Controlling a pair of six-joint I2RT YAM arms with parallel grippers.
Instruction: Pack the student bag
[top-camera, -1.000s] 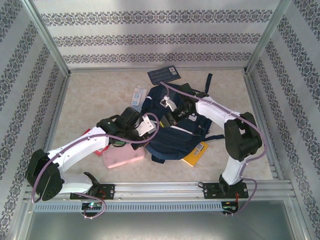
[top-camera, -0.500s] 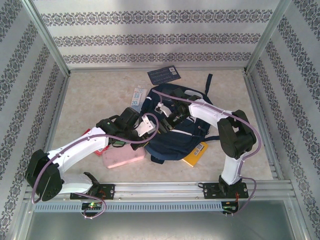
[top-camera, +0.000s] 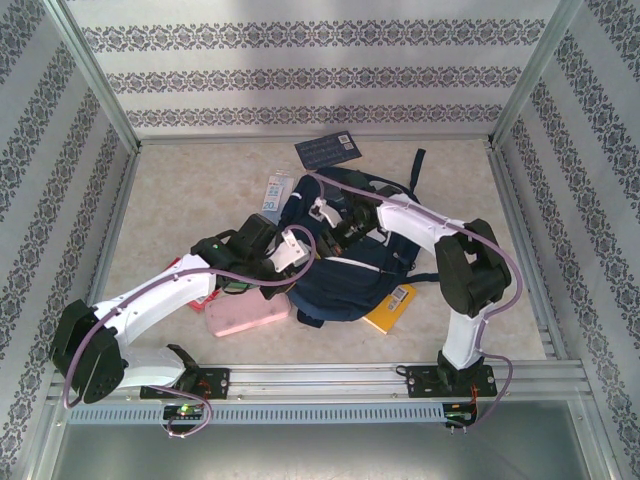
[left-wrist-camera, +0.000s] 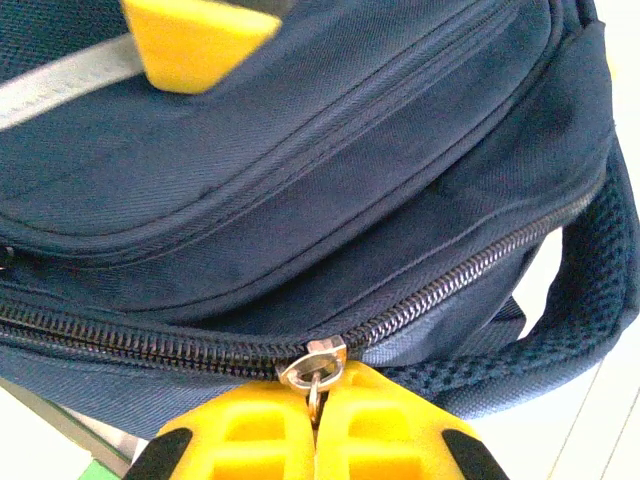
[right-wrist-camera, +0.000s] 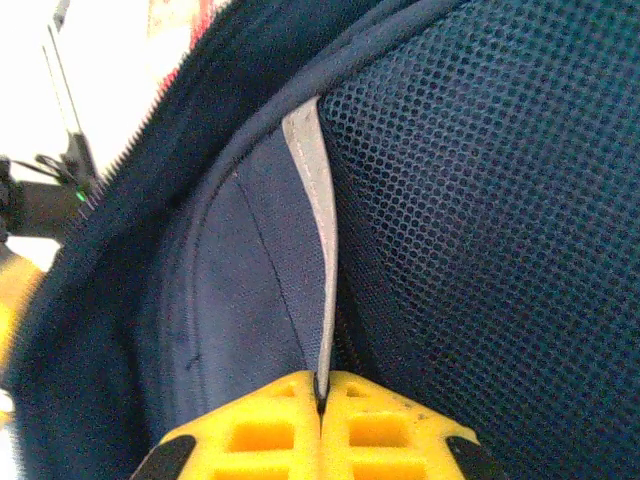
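Note:
The student bag (top-camera: 355, 270), a navy backpack with thin white stripes, lies in the middle of the table. My left gripper (top-camera: 298, 250) is at its left edge, shut on the metal zipper pull (left-wrist-camera: 316, 385) just below the slider (left-wrist-camera: 314, 361). My right gripper (top-camera: 330, 215) reaches over the bag's far side. It is shut on a thin grey strip (right-wrist-camera: 318, 250) at the bag's rim, between the mesh panel (right-wrist-camera: 490, 230) and the inner lining (right-wrist-camera: 250, 290). The bag's upper part is lifted and bunched there.
A pink case (top-camera: 248, 315) lies against the bag's left front, under the left arm. A yellow book (top-camera: 392, 305) pokes out at the bag's right front. A dark booklet (top-camera: 327, 150) and a white card (top-camera: 276, 190) lie behind. Patterned walls close in three sides.
The right gripper has moved slightly down and shut on the strip at the bag's rim. The left arm has stayed put.

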